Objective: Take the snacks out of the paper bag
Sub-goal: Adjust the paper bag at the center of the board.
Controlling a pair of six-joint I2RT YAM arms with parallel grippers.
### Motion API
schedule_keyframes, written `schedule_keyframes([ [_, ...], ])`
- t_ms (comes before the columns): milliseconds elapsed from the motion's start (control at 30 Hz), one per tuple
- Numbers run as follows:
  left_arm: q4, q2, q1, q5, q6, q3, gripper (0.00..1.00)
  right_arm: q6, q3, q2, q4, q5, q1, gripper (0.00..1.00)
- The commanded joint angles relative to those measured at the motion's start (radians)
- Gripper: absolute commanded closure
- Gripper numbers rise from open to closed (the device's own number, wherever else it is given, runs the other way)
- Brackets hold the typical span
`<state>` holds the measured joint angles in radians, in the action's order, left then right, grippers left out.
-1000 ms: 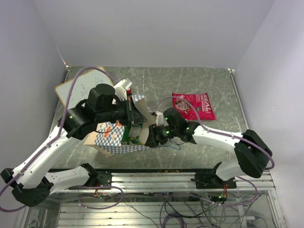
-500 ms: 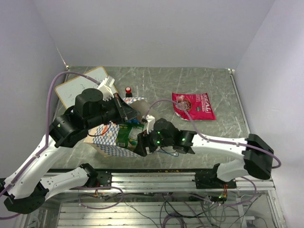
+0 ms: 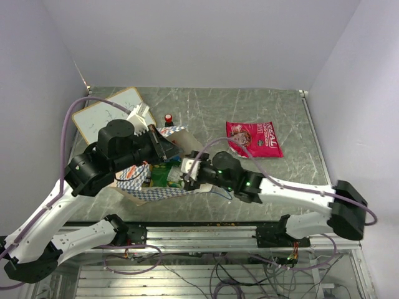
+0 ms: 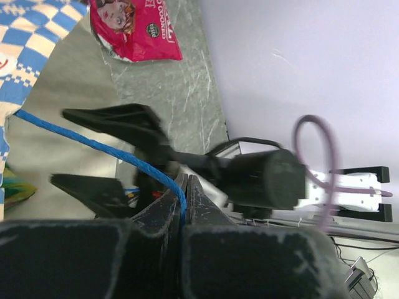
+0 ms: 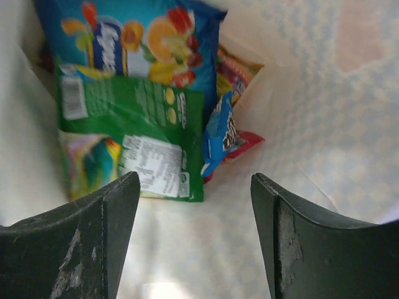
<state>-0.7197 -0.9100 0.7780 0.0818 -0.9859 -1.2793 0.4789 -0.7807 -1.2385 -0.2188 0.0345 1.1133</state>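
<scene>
The paper bag (image 3: 144, 187) lies on its side at the table's left, with its mouth facing right. My left gripper (image 3: 163, 146) is shut on the bag's blue cord handle (image 4: 93, 147) and holds the mouth up. My right gripper (image 3: 186, 177) is open at the mouth. In the right wrist view it (image 5: 194, 205) looks into the bag (image 5: 312, 124). Inside lie a green packet (image 5: 137, 118), a blue-and-orange packet (image 5: 143, 37), a small blue packet (image 5: 218, 134) and a red one (image 5: 247, 142) under it. A red packet (image 3: 254, 138) lies flat on the table to the right.
A white writing board (image 3: 103, 115) lies at the back left, partly under my left arm. A small red-capped bottle (image 3: 168, 118) stands behind the bag. The red packet also shows in the left wrist view (image 4: 134, 28). A metal rail (image 3: 206, 233) runs along the near edge.
My left gripper has barely moved and still holds the handle, and the bag's mouth is still open. My right gripper has risen at the mouth. The packets inside still show.
</scene>
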Motion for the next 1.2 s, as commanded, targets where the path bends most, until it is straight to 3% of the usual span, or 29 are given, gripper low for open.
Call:
schedule_keyframes([
  [0,0.131,0.012,0.007,0.002,0.045,-0.004,0.93,0.22,-0.056,-0.136,-0.126,0.003,-0.053,0.29],
  [133,0.11,-0.005,0.007,-0.089,0.148,-0.058,0.93,0.212,-0.066,-0.167,-0.105,0.17,-0.047,0.31],
  [333,0.195,-0.094,0.006,-0.129,0.278,-0.123,0.93,0.024,-0.028,-0.185,-0.174,0.387,0.007,0.32],
  [467,0.18,-0.189,0.006,-0.153,0.372,-0.225,0.93,-0.031,-0.063,-0.272,-0.261,0.371,0.131,0.32],
  [567,0.119,-0.227,0.005,-0.189,0.433,-0.292,0.93,-0.177,-0.092,-0.356,-0.423,0.353,0.161,0.32],
  [767,0.024,-0.118,0.006,-0.23,0.411,-0.217,0.93,-0.245,-0.139,-0.423,-0.528,0.225,0.135,0.31],
  [933,-0.023,-0.04,0.005,-0.232,0.371,-0.195,0.93,-0.187,-0.077,-0.335,-0.429,0.169,0.064,0.3],
  [1167,0.051,-0.033,0.005,-0.152,0.318,-0.131,0.93,-0.002,-0.047,-0.265,-0.187,0.085,-0.009,0.28],
])
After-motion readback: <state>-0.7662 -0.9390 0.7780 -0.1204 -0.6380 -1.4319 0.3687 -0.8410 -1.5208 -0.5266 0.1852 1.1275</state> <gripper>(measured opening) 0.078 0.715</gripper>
